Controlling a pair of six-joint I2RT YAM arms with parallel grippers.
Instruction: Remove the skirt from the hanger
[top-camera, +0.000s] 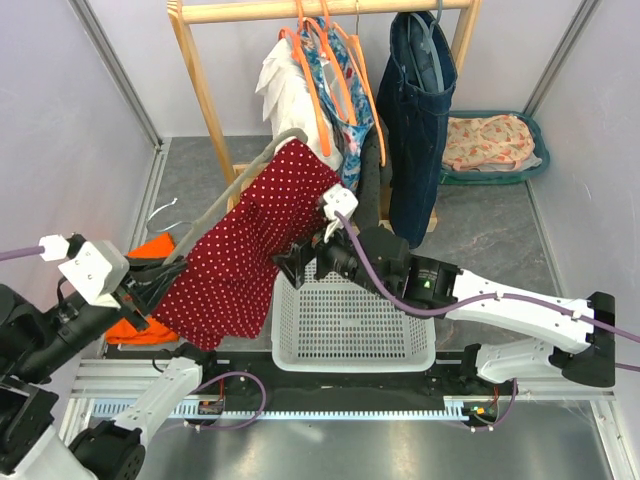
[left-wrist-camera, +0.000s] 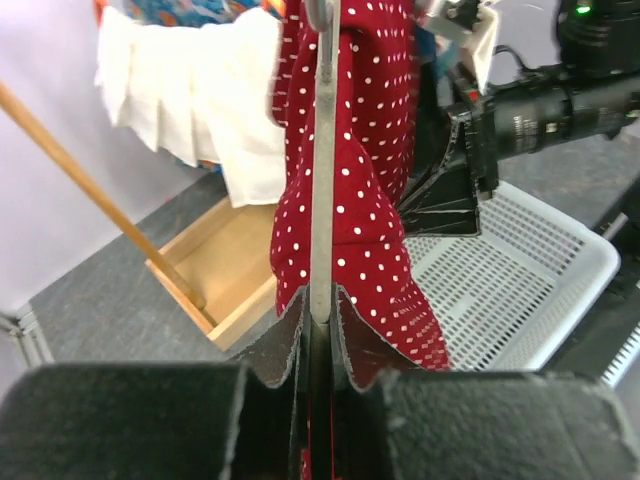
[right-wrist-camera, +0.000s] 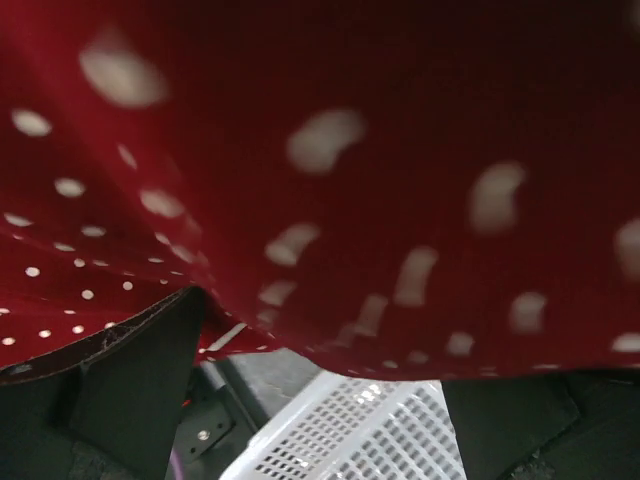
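left fingers (left-wrist-camera: 275, 345) clamped on the hanger (left-wrist-camera: 320, 150) bearing the red skirt (top-camera: 250, 240); right fingers (right-wrist-camera: 140, 380) apart at its edge, above the basket (top-camera: 352, 352).

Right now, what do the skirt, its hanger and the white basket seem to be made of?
The skirt: soft matte fabric, red with white dots; it drapes and creases. The hanger: smooth grey bar, rigid, probably plastic or coated metal. The basket: likely moulded plastic, white, with a regular lattice of holes.
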